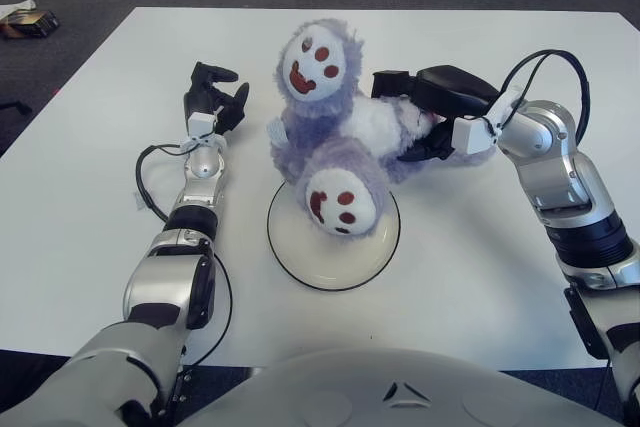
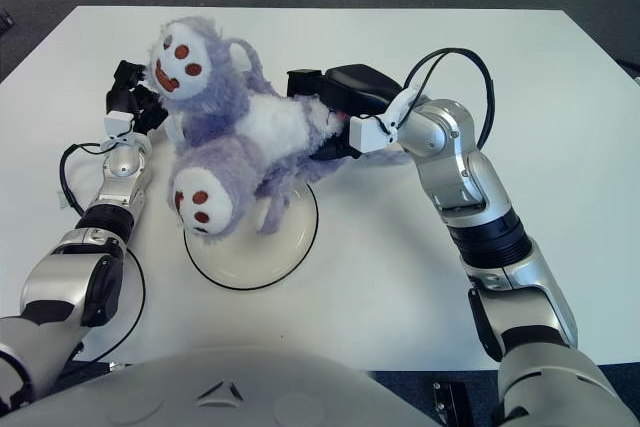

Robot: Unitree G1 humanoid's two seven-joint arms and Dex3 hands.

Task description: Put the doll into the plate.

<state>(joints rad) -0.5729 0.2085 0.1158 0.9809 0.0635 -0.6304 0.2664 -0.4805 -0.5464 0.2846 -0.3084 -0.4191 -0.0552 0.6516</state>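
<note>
A fluffy purple-and-white doll [image 1: 340, 137] with two round white foot soles hangs over the far half of a white plate [image 1: 300, 267] with a dark rim. One sole [image 1: 336, 204] is low over the plate and the other [image 1: 312, 59] points up and back. My right hand [image 1: 425, 117] is shut on the doll's right end, just right of and behind the plate. My left hand [image 1: 212, 100] shows on the white table left of the doll, its dark fingers loosely curled and holding nothing.
The white table [image 1: 480, 267] spreads around the plate. A small dark box [image 1: 28, 24] lies on the grey floor beyond the table's far left corner. A black cable [image 1: 150, 197] loops beside my left forearm.
</note>
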